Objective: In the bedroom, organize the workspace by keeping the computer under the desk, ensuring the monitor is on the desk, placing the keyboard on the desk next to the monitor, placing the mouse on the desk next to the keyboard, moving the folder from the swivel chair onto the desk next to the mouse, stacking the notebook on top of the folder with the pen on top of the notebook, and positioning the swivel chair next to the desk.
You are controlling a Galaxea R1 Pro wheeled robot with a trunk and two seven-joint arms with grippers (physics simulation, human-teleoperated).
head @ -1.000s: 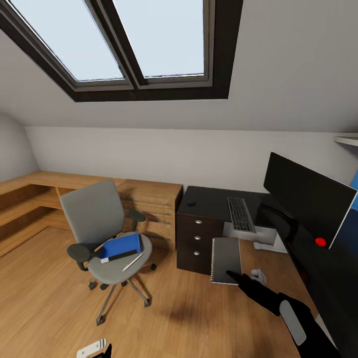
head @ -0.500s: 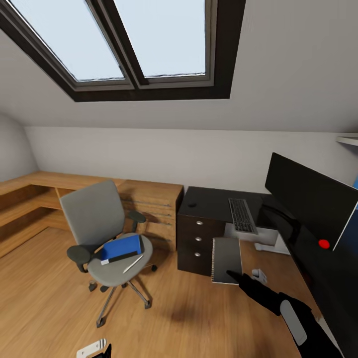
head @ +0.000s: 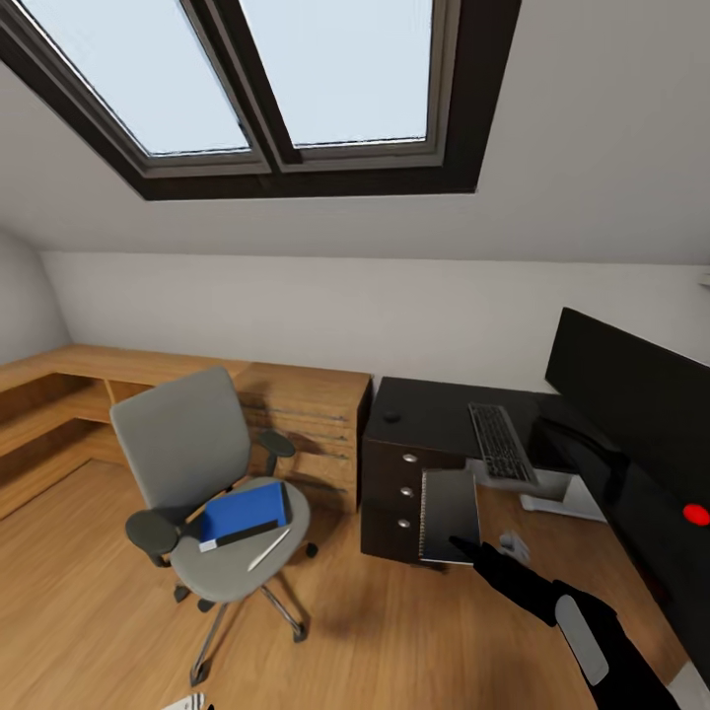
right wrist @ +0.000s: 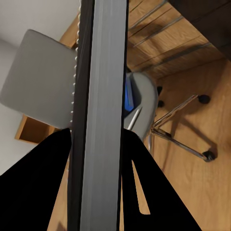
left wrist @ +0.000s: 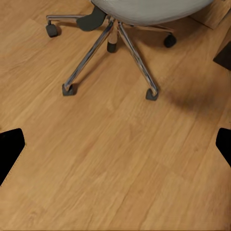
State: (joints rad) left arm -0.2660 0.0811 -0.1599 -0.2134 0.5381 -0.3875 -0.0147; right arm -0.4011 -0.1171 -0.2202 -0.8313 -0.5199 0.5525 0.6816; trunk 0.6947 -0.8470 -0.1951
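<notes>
My right gripper is shut on the lower edge of the black spiral-bound notebook, held upright in the air in front of the desk's drawer unit. Seen edge-on, the notebook sits between the black fingers. The grey swivel chair stands left of the black desk, with the blue folder and the pale pen on its seat. On the desk lie the mouse and keyboard, beside the monitor. My left gripper is open above bare floor near the chair base.
A light wooden dresser and low wooden shelving run along the back wall left of the desk. A white object lies on the floor under the desk. Skylights sit in the sloped ceiling. Open wooden floor lies ahead of me.
The whole head view has shifted, so the camera moved: the chair now sits lower, desk and monitor further right and lower. My right gripper holds the notebook as before.
</notes>
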